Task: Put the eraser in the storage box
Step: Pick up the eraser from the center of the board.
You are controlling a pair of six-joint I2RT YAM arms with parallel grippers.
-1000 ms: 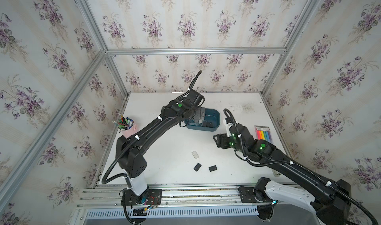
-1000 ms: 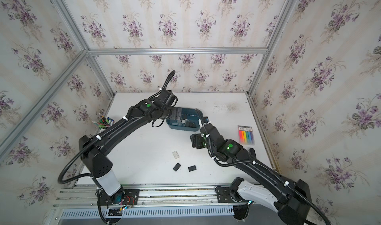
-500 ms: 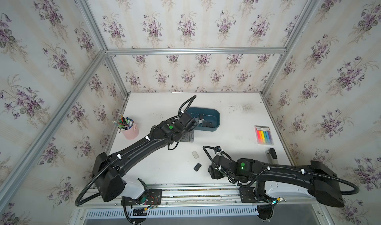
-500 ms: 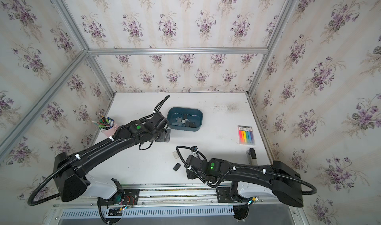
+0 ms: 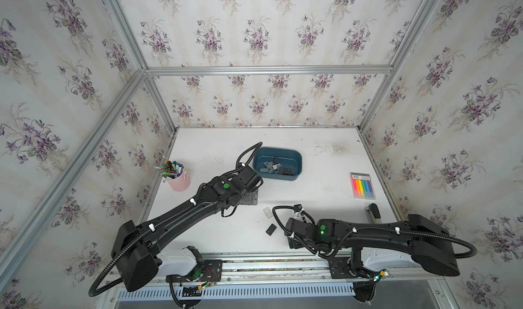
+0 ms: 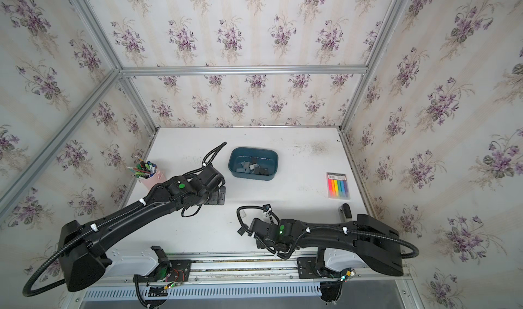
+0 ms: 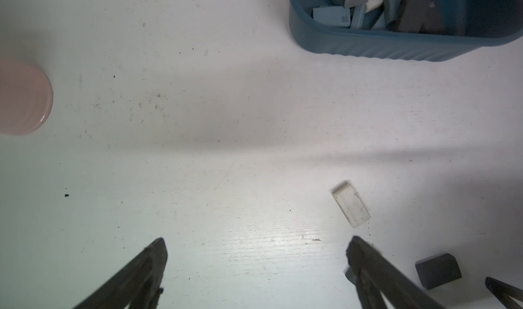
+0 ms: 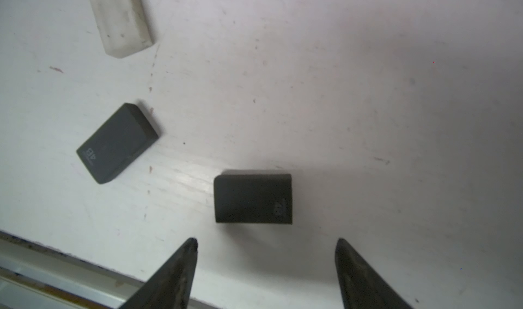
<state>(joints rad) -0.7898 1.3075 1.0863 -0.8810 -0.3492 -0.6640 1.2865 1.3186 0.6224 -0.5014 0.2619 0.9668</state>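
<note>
Currently I am watching the right gripper hanging low over the table near its 6 o'clock edge, jaws spread apart and gripping nothing. The eraser, black and marked 4B, is lying flat just ahead of the fingertips, touching neither. A second black eraser is lying near it, and a white eraser is lying just beyond that one, toward 12 o'clock. The left gripper is hovering near the table's centre, jaws wide and empty. The box is sitting toward 12 o'clock, well apart from the eraser, holding several grey and black blocks. A pink cup is standing at 9 o'clock, and a pack of coloured tabs is lying at 3.
</note>
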